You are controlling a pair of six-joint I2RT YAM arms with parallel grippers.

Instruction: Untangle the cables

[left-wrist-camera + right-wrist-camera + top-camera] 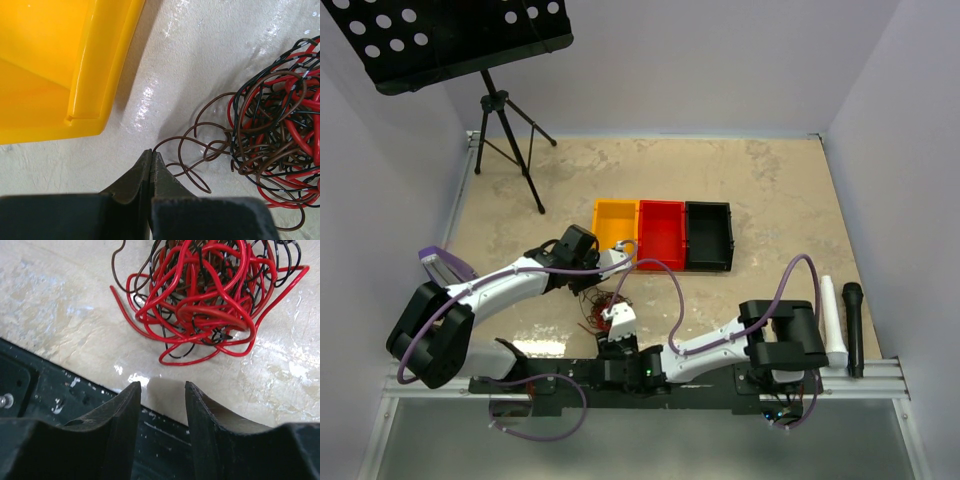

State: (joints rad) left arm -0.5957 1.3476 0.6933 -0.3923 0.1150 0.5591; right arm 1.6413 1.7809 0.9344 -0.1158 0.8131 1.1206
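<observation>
The cables (pixel 280 130) lie as one tangled heap of red, black and brown wires on the table, right of the left gripper. It also shows in the right wrist view (pixel 200 295) and, small, in the top view (pixel 596 306). My left gripper (pixel 151 152) is shut, and a brown cable (pixel 195 142) runs out from its tips toward the heap. My right gripper (pixel 161 386) is open and empty, just short of the heap, over the table's near edge and the black base plate (pixel 45 385).
A yellow bin (pixel 55 65) stands close to the left gripper; in the top view the yellow (pixel 616 222), red (pixel 661 233) and black (pixel 709 236) bins stand in a row. A music stand tripod (pixel 510 130) is at the back left. A black microphone (pixel 853 325) lies at the right.
</observation>
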